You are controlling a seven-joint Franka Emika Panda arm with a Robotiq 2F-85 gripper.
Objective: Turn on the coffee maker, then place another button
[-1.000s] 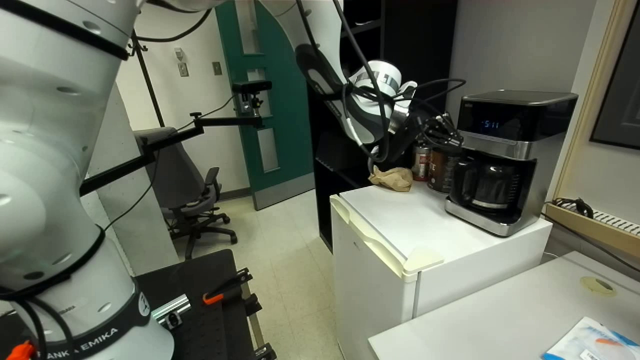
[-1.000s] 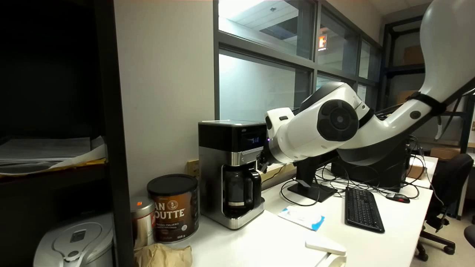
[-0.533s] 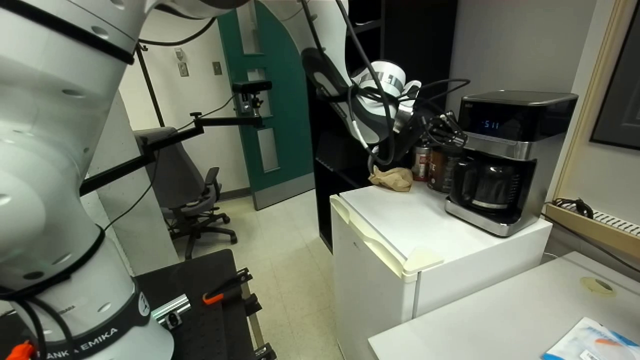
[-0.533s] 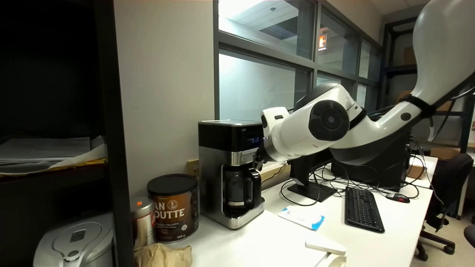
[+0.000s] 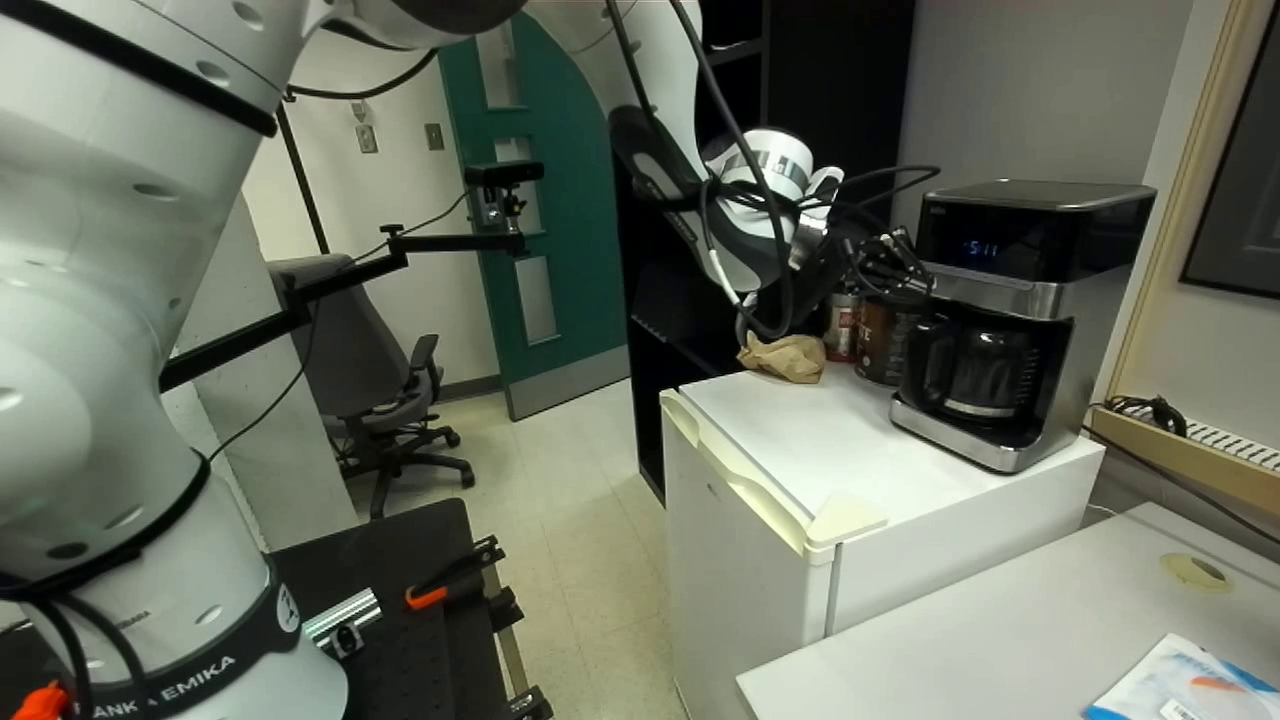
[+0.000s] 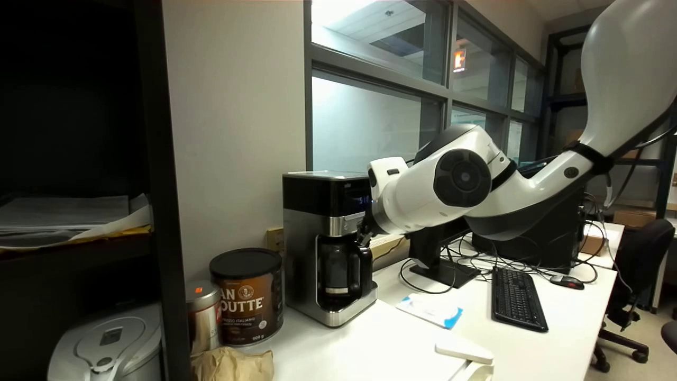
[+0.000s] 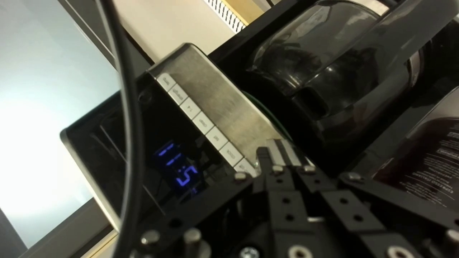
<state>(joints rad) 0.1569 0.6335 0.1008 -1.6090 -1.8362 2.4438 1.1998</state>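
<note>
The coffee maker (image 5: 1085, 350) stands upright on the white mini fridge; it also shows in an exterior view (image 6: 301, 248). Its blue display reads 5:11. In the wrist view its silver band (image 7: 226, 104) carries a row of light buttons (image 7: 202, 123), with the glass carafe (image 7: 308, 53) beyond. My gripper (image 7: 281, 152) is shut and empty, its fingertips together in front of the silver band, by the end of the button row. The end button is partly hidden by the gripper. In both exterior views the gripper (image 5: 922, 280) (image 6: 365, 239) is at the front of the machine; whether it touches is unclear.
A brown coffee can (image 6: 248, 307), a smaller metal can (image 6: 203, 317) and a crumpled paper bag (image 6: 232, 364) stand beside the machine. The mini fridge (image 5: 800, 430) adjoins a white desk (image 5: 950, 650) with a packet (image 5: 1185, 685). A loose cable (image 7: 131, 125) crosses the wrist view.
The gripper has moved a short way toward the coffee maker's front. The display and the coffee maker have not changed.
</note>
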